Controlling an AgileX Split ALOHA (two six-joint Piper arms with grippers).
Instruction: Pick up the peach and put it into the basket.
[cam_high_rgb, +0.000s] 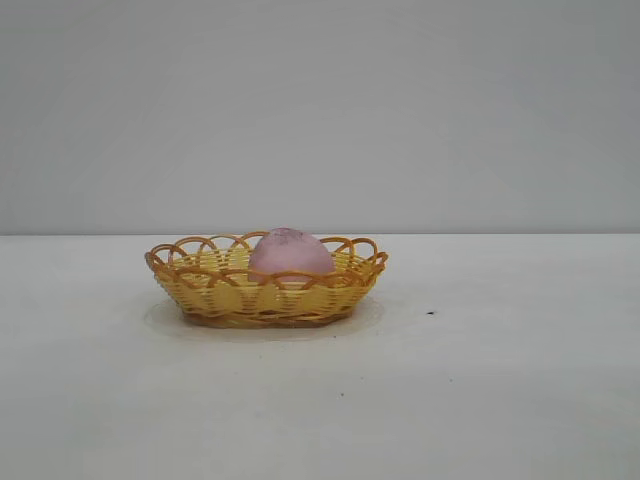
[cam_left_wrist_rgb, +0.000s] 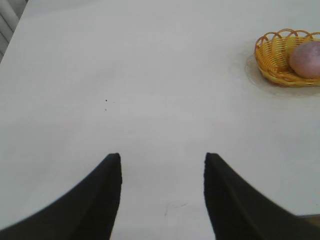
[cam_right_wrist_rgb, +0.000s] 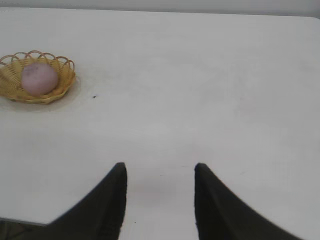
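Note:
The dull pink peach (cam_high_rgb: 289, 253) lies inside the yellow wicker basket (cam_high_rgb: 215, 292) near the middle of the white table. Both wrist views show the pair from afar: peach (cam_left_wrist_rgb: 306, 59) in basket (cam_left_wrist_rgb: 272, 60), and peach (cam_right_wrist_rgb: 39, 78) in basket (cam_right_wrist_rgb: 64, 80). My left gripper (cam_left_wrist_rgb: 162, 156) hangs over bare table far from the basket, open, nothing between its dark fingers. My right gripper (cam_right_wrist_rgb: 159, 165) is likewise open and empty, over bare table well away from the basket. Neither arm appears in the exterior view.
A white tabletop (cam_high_rgb: 500, 380) stretches around the basket, with a small dark speck (cam_high_rgb: 430, 313) to its right. A plain grey wall stands behind. The table's edge shows by the right gripper (cam_right_wrist_rgb: 20, 220).

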